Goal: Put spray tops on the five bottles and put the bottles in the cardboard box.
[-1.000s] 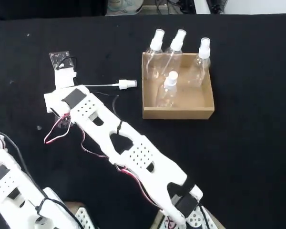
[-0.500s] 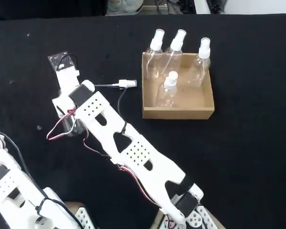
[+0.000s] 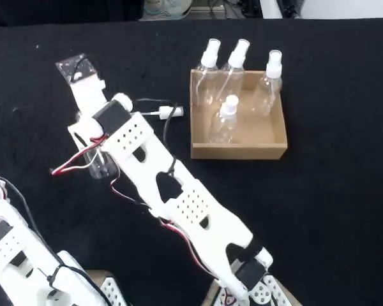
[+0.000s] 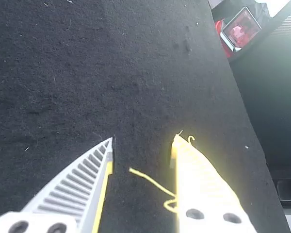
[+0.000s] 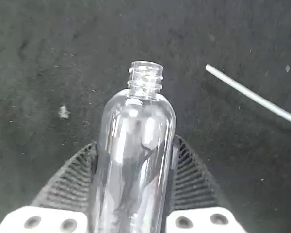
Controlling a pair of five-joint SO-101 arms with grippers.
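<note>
Right wrist view: right gripper [image 5: 135, 143] is clamped on the uncapped clear bottle [image 5: 136, 160]. The bottle's long axis runs in line with the fingers and its threaded neck points out past the fingertips. High view: the arm hides most of this bottle [image 3: 100, 164], held well apart from the cardboard box [image 3: 237, 152]. Four capped bottles [image 3: 228, 118] stand in the box. The loose spray top [image 3: 171, 112] lies just beside the box, tube pointing away from it. Left gripper [image 4: 143, 140]: fingers spread, nothing between them, over the black table [image 4: 87, 73].
</note>
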